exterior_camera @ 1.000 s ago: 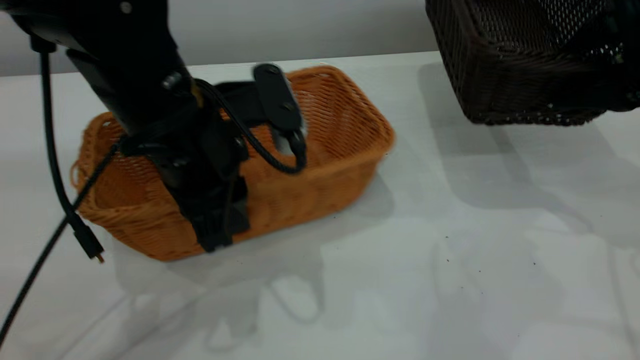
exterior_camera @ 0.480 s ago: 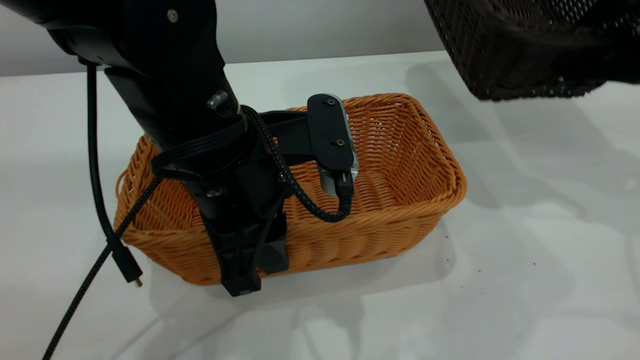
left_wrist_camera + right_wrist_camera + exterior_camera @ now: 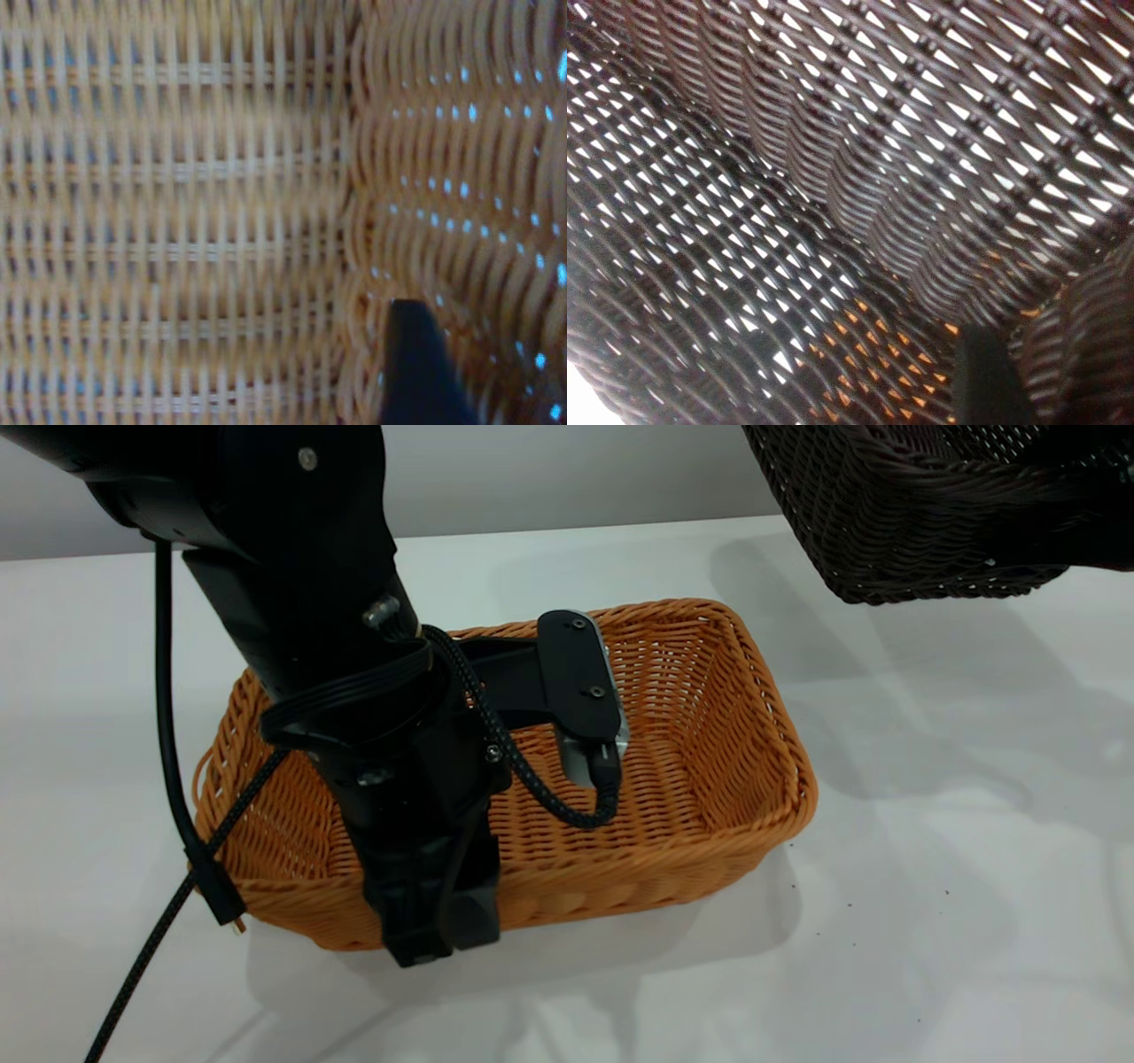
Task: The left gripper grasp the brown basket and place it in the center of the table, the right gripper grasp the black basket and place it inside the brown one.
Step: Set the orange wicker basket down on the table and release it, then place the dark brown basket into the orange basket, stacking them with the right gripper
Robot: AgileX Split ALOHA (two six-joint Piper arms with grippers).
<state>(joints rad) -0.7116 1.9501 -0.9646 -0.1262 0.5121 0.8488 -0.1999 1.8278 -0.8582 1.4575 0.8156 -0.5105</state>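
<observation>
The brown basket (image 3: pixel 700 779) is near the middle of the table (image 3: pixel 886 939), low on it or just above it. My left gripper (image 3: pixel 434 926) is opening on the basket's near long wall, one finger outside and one inside. In the left wrist view, one black finger (image 3: pixel 416 372) lies against the tan weave (image 3: pixel 177 212). The black basket (image 3: pixel 895 514) hangs in the air at the top right, tilted. My right gripper (image 3: pixel 1023 372) is shut on its wall, with one finger (image 3: pixel 990 381) inside the dark weave (image 3: pixel 833 133). Orange shows through that weave from below.
The left arm's braided cable (image 3: pixel 151 957) and a loose plug (image 3: pixel 221 899) hang beside the brown basket's left end. The oblong black-and-silver module (image 3: pixel 580 682) juts over the basket's inside. Bare white tabletop lies to the front and right.
The left gripper carried the brown basket to the right and toward the front. The black basket rose a little at the top right.
</observation>
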